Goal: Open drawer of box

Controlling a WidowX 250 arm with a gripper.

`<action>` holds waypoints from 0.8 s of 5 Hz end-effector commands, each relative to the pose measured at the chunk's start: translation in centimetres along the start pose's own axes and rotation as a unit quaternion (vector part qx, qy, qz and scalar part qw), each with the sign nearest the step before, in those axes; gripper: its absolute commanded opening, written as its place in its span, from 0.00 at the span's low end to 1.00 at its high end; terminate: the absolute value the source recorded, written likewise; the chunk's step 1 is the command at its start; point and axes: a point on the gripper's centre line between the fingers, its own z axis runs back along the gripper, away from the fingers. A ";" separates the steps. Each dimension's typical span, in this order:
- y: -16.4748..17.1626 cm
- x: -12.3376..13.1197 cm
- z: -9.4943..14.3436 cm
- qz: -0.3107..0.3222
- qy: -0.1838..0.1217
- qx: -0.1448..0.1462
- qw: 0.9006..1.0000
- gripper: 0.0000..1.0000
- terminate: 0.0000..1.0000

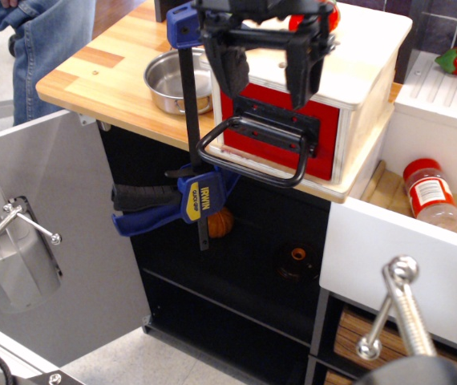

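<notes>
Drawer front of red-painted wood (329, 136), with its large black metal loop handle (252, 152) jutting forward on a black bracket, sits flush in the pale cream wooden box (365, 56), so by the look of it nothing has been pulled out yet. That box stands at the front edge of the light wooden countertop (92, 72), held down by a blue bar clamp (192, 192) whose rail runs down past the counter edge, with a shiny steel bowl (172, 80) just behind it. The black two-fingered gripper (264, 72) hangs above the handle and in front of the upper part of the red front, its jaws spread apart and holding nothing (the fingertips end just above the bracket, not around the loop). My reading is that the approach is under way and the real work remains: the fingers need to drop around or hook the loop, then draw it straight out toward the camera. To the right, a wide white drawer (405, 249) stands open with a red-capped spice jar (430, 192) lying inside, well apart from the job.
</notes>
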 end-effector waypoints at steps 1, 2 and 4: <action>2.7 1.5 -1.4 -0.023 -0.044 0.027 0.998 1.00 0.00; 3.2 2.0 -2.4 -0.028 -0.053 0.043 0.997 1.00 0.00; 4.1 1.7 -5.0 -0.019 -0.059 0.055 0.997 1.00 0.00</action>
